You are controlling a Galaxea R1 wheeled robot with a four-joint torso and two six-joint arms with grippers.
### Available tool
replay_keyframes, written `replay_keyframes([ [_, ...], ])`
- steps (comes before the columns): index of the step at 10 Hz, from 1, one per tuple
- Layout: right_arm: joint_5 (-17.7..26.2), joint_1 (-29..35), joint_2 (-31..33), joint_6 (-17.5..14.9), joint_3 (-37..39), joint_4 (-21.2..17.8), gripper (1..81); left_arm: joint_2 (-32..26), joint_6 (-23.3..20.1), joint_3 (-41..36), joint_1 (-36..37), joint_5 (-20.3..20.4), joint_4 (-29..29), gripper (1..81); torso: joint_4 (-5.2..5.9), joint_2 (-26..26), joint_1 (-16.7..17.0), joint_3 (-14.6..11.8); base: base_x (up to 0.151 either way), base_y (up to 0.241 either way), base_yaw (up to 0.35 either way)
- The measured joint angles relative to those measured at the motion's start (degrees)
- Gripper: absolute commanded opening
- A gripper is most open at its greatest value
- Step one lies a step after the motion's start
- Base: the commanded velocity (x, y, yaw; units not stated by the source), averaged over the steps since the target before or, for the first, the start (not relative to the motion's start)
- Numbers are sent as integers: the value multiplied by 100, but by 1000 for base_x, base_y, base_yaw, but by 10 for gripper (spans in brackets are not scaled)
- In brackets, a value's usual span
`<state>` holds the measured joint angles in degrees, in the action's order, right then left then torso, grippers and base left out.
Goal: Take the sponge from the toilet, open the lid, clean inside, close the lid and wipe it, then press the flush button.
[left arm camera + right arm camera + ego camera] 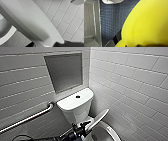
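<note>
**Swinging the lid back to the tank**

The lid [99, 118] stands half raised, tilted in front of the toilet tank [75, 105]. The left gripper [82, 127] is at the lid's edge farthest from the tank; whether it is clenched I cannot tell. The lift probably wants a steady arc until the lid leans on the tank. The right gripper [121, 41] grasps the sponge [146, 23] above blue floor tiles [111, 18], off the tank.

We see soft, even light on the wall tiles [130, 77]; their lines bow toward the head view's edges; a broad shadow crosses the lid [31, 13]; the sponge [146, 22] glows.
</note>
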<state>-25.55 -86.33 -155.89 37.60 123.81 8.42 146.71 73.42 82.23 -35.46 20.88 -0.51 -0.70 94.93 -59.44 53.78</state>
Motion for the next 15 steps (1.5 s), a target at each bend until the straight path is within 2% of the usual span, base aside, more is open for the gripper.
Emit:
replay_keyframes([
  [3, -38, -51, 51, -4, -85, 0, 10, -24, 116, 52, 10, 105, -1, 811, 0, 0, 0, 0, 0, 0, 0],
  [7, -41, -148, 176, -4, -319, 0, 10, -261, 601, 335, 211, 430, 18, 811, 0, 0, 0, -2, 0, 0, 0],
  [11, -52, -148, 230, -6, -427, -2, 10, -656, 638, 553, 274, 731, 133, 811, 0, 0, 0, -2, 0, 0, 0],
  [15, -33, -316, 330, -6, -647, 0, 10, -733, 741, 873, 291, 739, 178, 811, 0, 0, 0, -2, 0, 0, 0],
])
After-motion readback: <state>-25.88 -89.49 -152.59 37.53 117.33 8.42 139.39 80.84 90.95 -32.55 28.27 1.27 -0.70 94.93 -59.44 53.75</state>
